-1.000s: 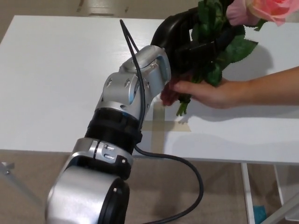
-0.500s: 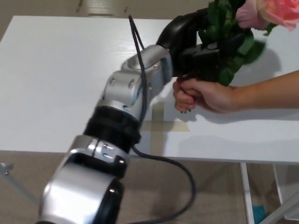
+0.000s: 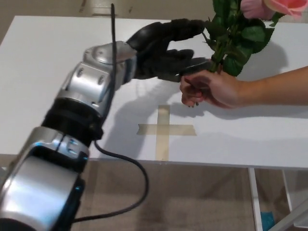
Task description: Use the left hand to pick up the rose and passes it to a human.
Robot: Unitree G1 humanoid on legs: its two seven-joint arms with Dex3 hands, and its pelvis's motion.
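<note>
Rose held up above the far right part of the white table, near its far edge. Stem gripped low down in a person's hand, closed in a fist around it and reaching in from the right edge of the table on a bare forearm. Pink bloom cut off by the top of the picture, only its lower petals showing, soft pink with a paler fold. Below the bloom, a thick bunch of dark green leaves, broad and toothed, spreading to the right and left of the thin green stem. Stem tilted, bloom end toward the far right corner, lower end down in the fist.

Left robot hand black, just to the left of the rose and of the person's fist, over the far middle of the table. Fingers spread apart and holding nothing: 1 thick finger stretched out high toward the leaves, another lower one reaching toward the fist, its tip close to the person's knuckles, whether touching or not hard to tell. Silver and black forearm running back from it to the near left corner, with a black cable looping off below the near edge.

Cross of beige tape flat on the table near the near edge, below the fist.

No containers in sight. Right robot hand out of sight.
</note>
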